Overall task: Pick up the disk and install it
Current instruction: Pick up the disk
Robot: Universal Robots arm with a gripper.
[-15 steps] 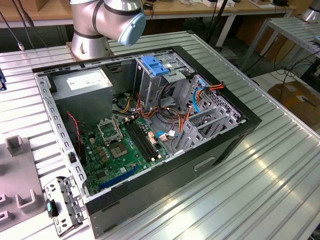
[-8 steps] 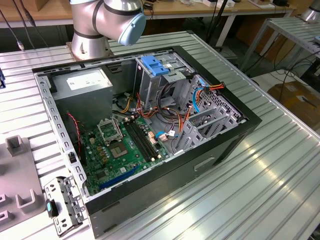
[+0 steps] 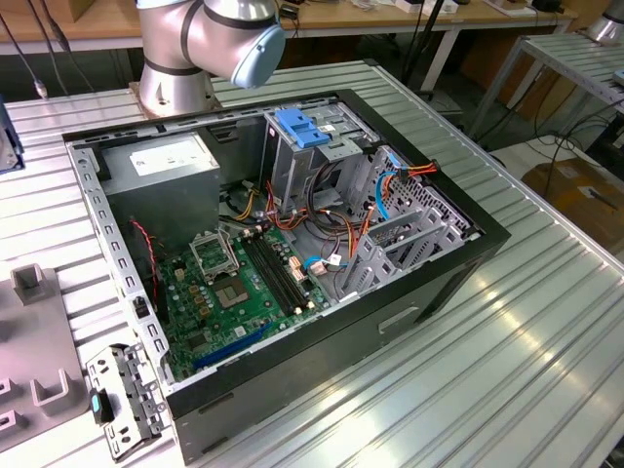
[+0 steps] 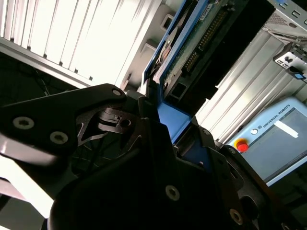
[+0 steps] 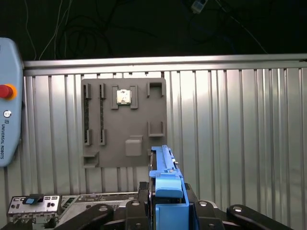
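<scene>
Pinching the disk (image 5: pixel 164 165) by its blue side rails, the fingers (image 5: pixel 143 190) were closed against it in both wrist views, with the drive standing on edge between them. In the second wrist view the disk (image 4: pixel 192 45) showed its green circuit board and a blue rail rising out of the black gripper body. It touched nothing but the fingers and hung clear of the ribbed metal desk (image 5: pixel 240 143).

Beyond it in the first wrist view lay the grey parts holder (image 5: pixel 123 139), flat on the desk, with a small chip (image 5: pixel 123 97) in one of its pockets. A teach pendant (image 5: pixel 7 110) lay at the desk's edge.

In the exterior view the computer case (image 3: pixel 468 263) lay open on its side. Its motherboard (image 3: pixel 244 283) was exposed, and the grey drive cage with its blue latch (image 3: pixel 302 127) stood near the arm's base (image 3: pixel 185 49).

By my judgement the pick-up was done. The installing was all left, since the disk was in the fingers and not seated in the case.
</scene>
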